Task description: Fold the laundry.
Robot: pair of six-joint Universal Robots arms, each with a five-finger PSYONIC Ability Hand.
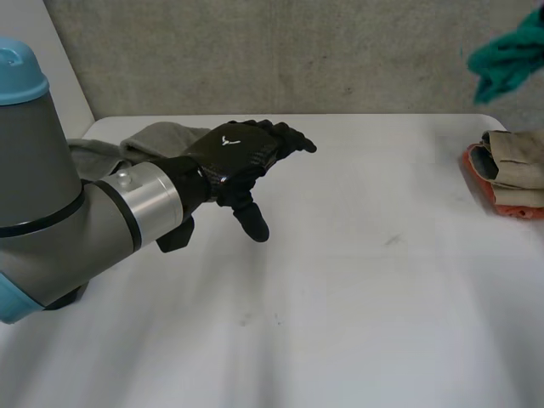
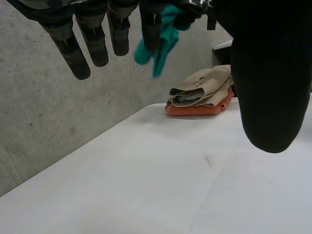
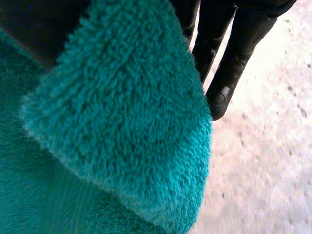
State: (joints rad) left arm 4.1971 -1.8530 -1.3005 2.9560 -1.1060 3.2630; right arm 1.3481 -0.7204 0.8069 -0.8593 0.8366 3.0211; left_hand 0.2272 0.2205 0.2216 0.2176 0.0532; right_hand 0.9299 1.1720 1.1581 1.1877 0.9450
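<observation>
A teal fleece cloth (image 1: 508, 56) hangs in the air above the table's far right corner. In the right wrist view this teal cloth (image 3: 112, 126) lies bunched across the palm of my right hand (image 3: 243, 29), which is shut on it, dark fingers (image 3: 225, 73) reaching past its edge. From the left wrist, the teal cloth (image 2: 158, 44) dangles from my right hand (image 2: 190, 17). My left hand (image 1: 242, 157) hovers open over the table's left part, fingers straight, thumb down, holding nothing. A grey cloth (image 1: 157, 138) lies crumpled just behind it.
A folded stack, beige cloth (image 1: 517, 160) on an orange one (image 1: 510, 204), sits at the white table's (image 1: 357, 289) right edge, below the hanging teal cloth. A grey concrete wall (image 1: 280, 51) runs along the far edge.
</observation>
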